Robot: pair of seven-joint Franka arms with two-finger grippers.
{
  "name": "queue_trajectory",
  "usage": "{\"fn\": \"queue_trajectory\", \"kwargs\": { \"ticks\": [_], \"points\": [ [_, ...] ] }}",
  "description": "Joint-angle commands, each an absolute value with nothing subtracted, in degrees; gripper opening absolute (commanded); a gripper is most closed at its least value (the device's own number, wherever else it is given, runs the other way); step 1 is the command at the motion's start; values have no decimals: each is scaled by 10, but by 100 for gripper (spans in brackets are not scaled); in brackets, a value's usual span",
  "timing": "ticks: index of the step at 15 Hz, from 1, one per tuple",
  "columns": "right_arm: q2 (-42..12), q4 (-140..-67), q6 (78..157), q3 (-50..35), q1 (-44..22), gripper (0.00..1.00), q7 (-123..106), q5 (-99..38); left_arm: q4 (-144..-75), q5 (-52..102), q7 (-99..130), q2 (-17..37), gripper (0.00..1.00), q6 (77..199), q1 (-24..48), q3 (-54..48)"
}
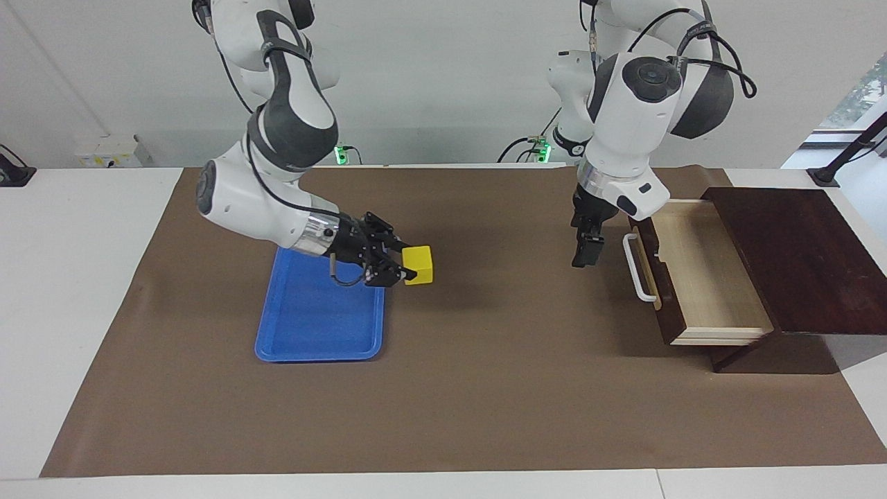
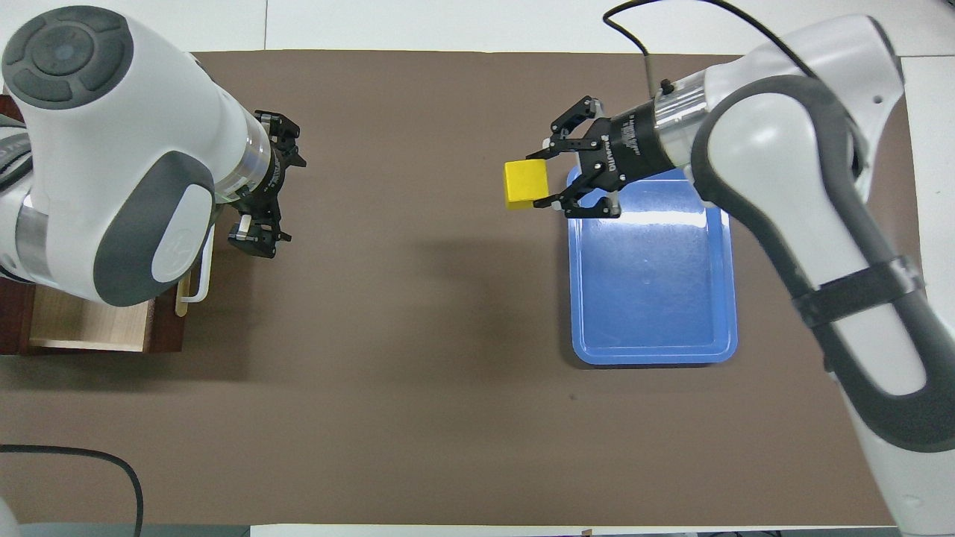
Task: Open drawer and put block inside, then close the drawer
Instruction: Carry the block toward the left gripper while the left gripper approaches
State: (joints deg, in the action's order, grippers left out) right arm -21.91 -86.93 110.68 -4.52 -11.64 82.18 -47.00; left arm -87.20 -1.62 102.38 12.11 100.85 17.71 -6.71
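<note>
Glossy blue plastic tray (image 1: 305, 333); matt brown mat (image 1: 485, 402); drawer (image 1: 700, 277) of pale smooth wood inside.

White lettering runs along the black body of the right gripper (image 2: 550, 173) in the overhead view, too small and slanted to read. A faint embossed round mark sits on the pale panel of the left arm's wrist housing (image 2: 168, 250); its form cannot be made out. No legible text, number or sign on the blue tray (image 1: 298, 346) or the drawer (image 1: 700, 277).
</note>
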Motion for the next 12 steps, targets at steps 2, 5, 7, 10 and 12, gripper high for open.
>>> {"fn": "queue_trajectory", "kwargs": {
  "ticks": [2,5,7,10,12],
  "points": [
    [-226,-876,1194,-45,-178,0,884,-485,-760,-18,1127,197,100,961,221,-55],
    [-239,-880,1215,-45,-205,0,886,-485,-753,-18,1194,208,100,979,233,-55],
    [-242,-894,1243,-45,-219,0,887,-485,-753,-18,1203,209,100,988,242,-55],
    [-248,-898,1280,-45,-237,0,893,-497,-754,-20,1222,214,100,993,247,-55],
    [-251,-897,1288,-45,-246,0,896,-497,-757,-40,1250,214,100,994,261,-56]
  ]
}}
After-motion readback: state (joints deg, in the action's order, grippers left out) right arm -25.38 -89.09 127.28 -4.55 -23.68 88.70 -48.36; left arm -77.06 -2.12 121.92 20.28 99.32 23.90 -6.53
